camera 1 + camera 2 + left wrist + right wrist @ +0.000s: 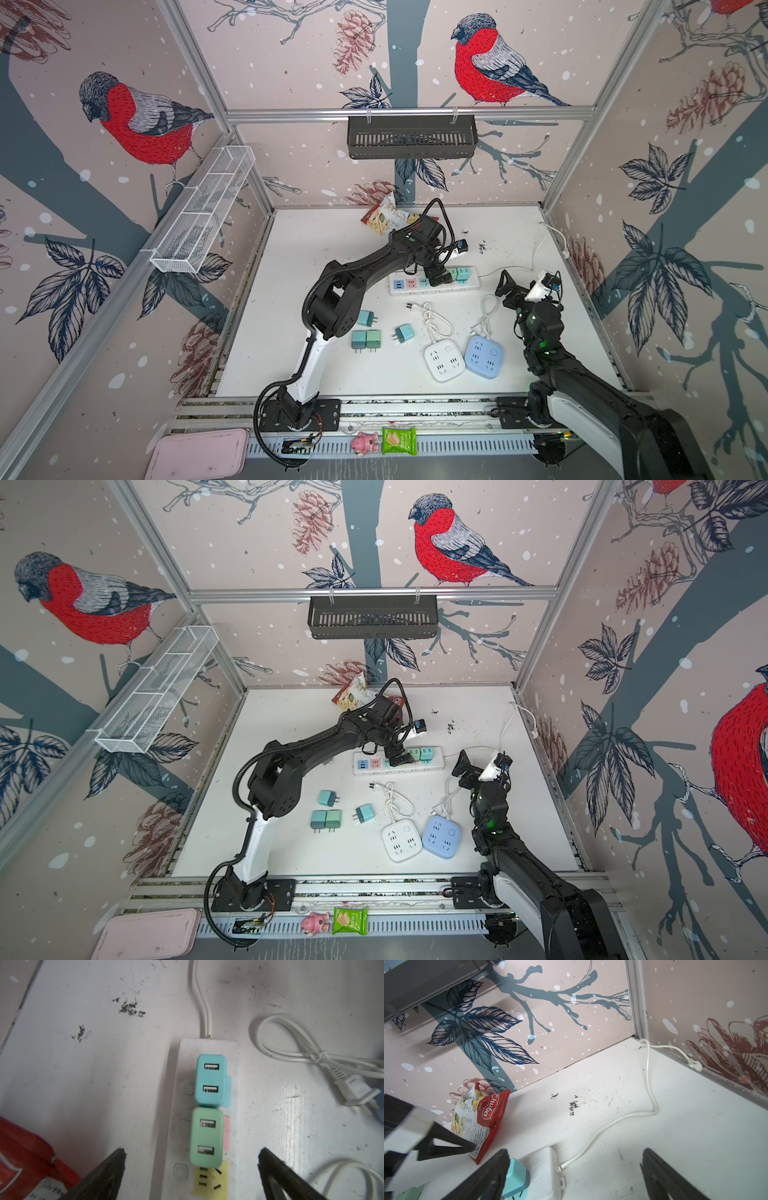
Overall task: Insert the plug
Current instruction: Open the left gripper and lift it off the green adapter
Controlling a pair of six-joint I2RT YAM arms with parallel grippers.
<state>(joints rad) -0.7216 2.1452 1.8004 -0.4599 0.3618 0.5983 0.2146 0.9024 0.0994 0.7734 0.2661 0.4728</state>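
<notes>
The left gripper hovers over the long white plastic power strip with its jaws spread wide, gripping nothing. The mint-green two-port USB plug adapter stands in the strip between the black fingertips, touching the turquoise two-port adapter plugged in beside it. The insertion step looks finished and the release made. Seen from straight above, though, it is hard to tell whether the green adapter's prongs are pressed fully home.

The right gripper is also spread open and empty, held off to the strip's cable end.

The next move calls for lifting the left gripper straight up, clear of the green adapter. A loose teal adapter could then go into the free yellow socket.
</notes>
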